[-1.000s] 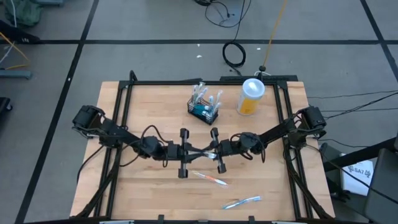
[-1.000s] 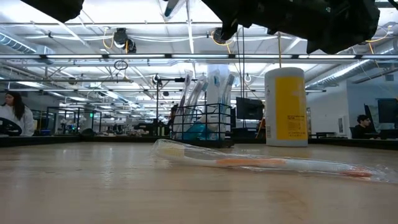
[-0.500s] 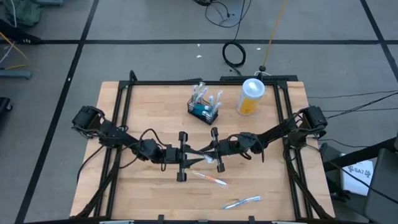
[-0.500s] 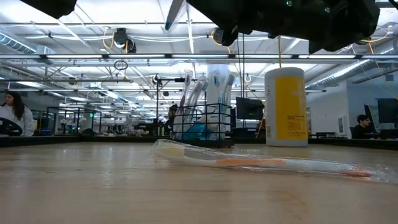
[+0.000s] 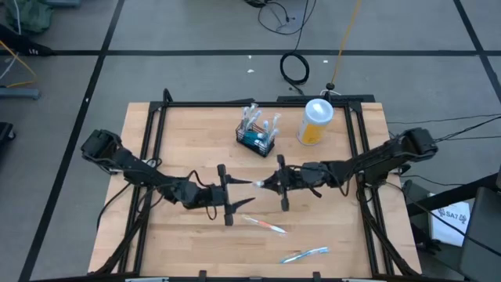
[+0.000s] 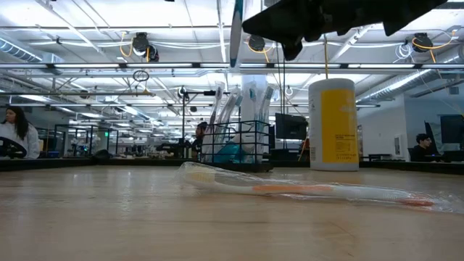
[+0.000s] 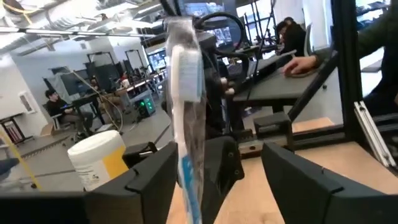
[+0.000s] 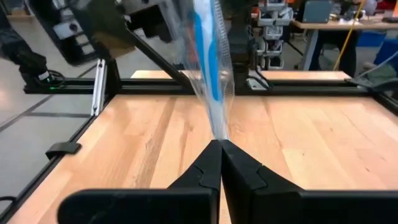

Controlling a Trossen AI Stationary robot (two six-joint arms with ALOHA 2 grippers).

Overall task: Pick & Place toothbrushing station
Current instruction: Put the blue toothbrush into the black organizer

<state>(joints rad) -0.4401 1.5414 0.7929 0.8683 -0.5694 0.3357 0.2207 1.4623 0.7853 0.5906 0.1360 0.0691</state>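
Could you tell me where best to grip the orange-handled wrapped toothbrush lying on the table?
Probably at mid-handle, from straight above. The orange toothbrush lies flat on the table, clear of the other loose brush, so fingers could straddle its narrow width, set crosswise to its length.

Black wire-mesh basket (image 5: 257, 139), yellow cup (image 5: 315, 123) with white lid.

Yellow cup (image 5: 315, 122) beyond right gripper; orange wrapped toothbrush (image 5: 264, 225) and blue one (image 5: 305, 254) on table (image 5: 180, 133) beneath grippers.
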